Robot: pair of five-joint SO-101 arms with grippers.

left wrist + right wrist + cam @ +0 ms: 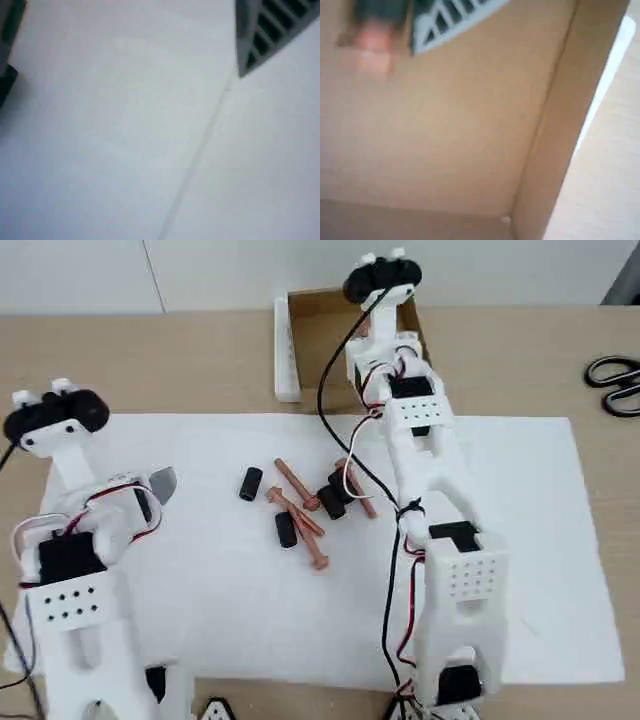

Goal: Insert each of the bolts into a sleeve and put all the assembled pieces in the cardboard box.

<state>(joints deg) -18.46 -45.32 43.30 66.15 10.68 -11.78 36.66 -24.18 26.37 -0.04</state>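
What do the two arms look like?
Left arm and right arm: white printed shells, black servos at the joints, dotted hole-grid panels. Thin red, white and black wires loop between segments. A thicker black cable runs along the right arm.

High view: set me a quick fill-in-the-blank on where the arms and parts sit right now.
The right arm stretches across the paper to the ___ at the far side of the table.
The loose copper bolts lie among short ___ sleeves.
Near the table's right-hand edge in the high view lies a pair of ___.
Missing words: cardboard box; black; scissors.
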